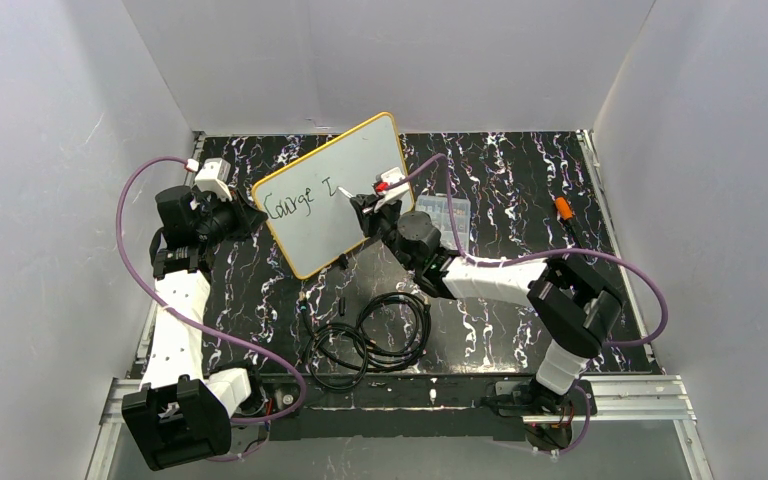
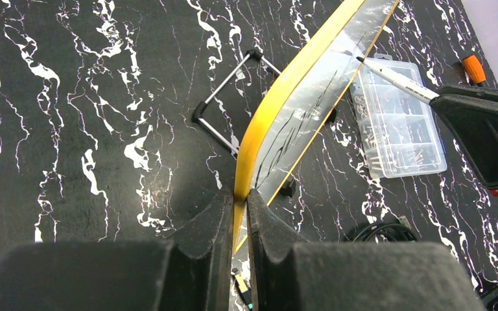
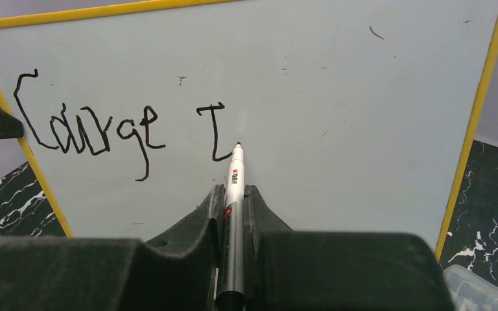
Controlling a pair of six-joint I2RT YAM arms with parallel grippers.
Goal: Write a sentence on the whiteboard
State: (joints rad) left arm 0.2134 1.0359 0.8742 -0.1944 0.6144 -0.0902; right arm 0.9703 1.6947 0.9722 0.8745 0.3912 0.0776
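Note:
The whiteboard (image 1: pixel 340 185), white with a yellow-orange rim, stands tilted on the table. My left gripper (image 2: pixel 240 201) is shut on its rim (image 2: pixel 259 129) at the left edge. My right gripper (image 3: pixel 233 194) is shut on a white marker (image 3: pixel 233 194), whose tip is at or just off the board (image 3: pixel 337 116) beside the last stroke. The sentence (image 3: pixel 117 126) reads "Courge" followed by an "I"-like stroke, in dark marker on one line. In the top view the right gripper (image 1: pixel 375 205) is in front of the board's right half and the left gripper (image 1: pixel 245 215) is at its left edge.
A clear compartmented parts box (image 1: pixel 443 213) lies right of the board; it also shows in the left wrist view (image 2: pixel 399 120). Coiled black cables (image 1: pixel 370 335) lie in front. An orange-tipped object (image 1: pixel 564 208) lies at the right. A wire stand (image 2: pixel 230 97) is behind the board.

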